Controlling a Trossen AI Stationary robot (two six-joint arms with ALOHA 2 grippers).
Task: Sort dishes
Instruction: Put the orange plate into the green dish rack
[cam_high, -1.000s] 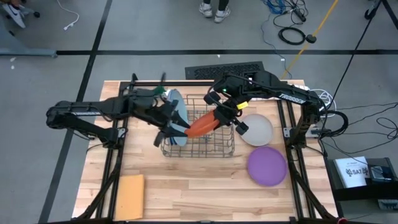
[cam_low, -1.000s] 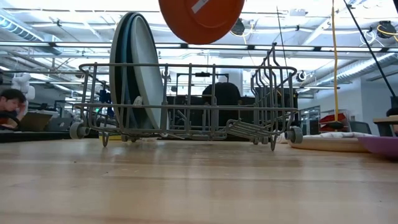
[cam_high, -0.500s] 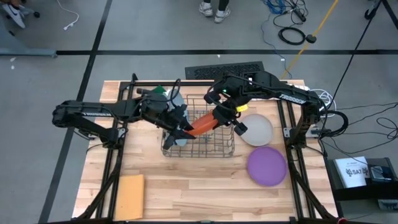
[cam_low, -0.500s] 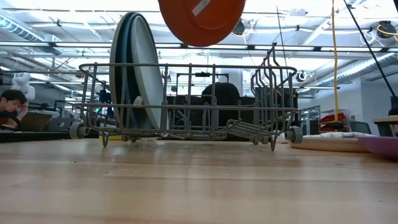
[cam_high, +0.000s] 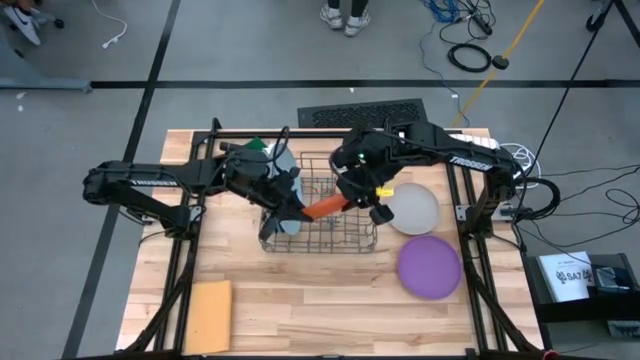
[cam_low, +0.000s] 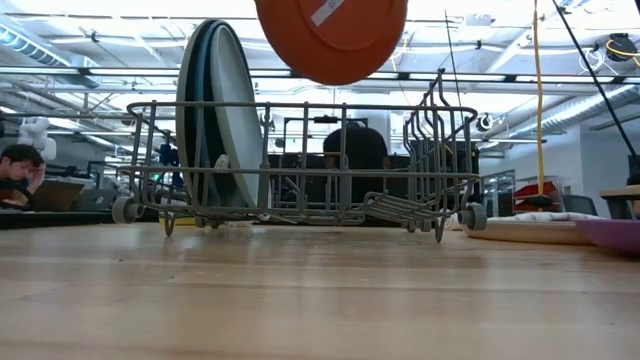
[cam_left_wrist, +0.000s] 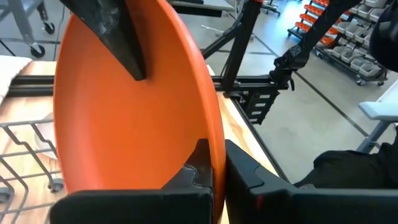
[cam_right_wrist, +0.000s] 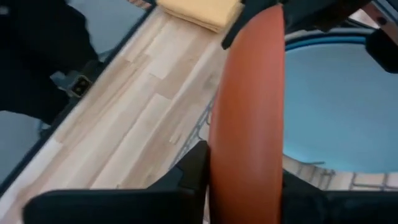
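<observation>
**Orange plate held over rack by both grippers**

The wire rack (cam_high: 320, 212) sits at table centre, with large plates (cam_low: 215, 115) stood upright at its 9 o'clock end. The purple plate (cam_high: 430, 267) lies at 4 o'clock, the light grey plate (cam_high: 412, 208) at 3 o'clock. The orange plate (cam_low: 330, 35) is held on edge above the rack, pinched by the closed left gripper (cam_left_wrist: 217, 168); the right gripper (cam_right_wrist: 239, 168) straddles its rim, grip firmness unclear.

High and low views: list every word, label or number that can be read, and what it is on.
White lettering on the dark right arm: too small to read.
White lettering on the dark left arm: too small to read.
Dark print on the white box: blurred.
White sticker on the round orange plastic plate: no readable text.
</observation>
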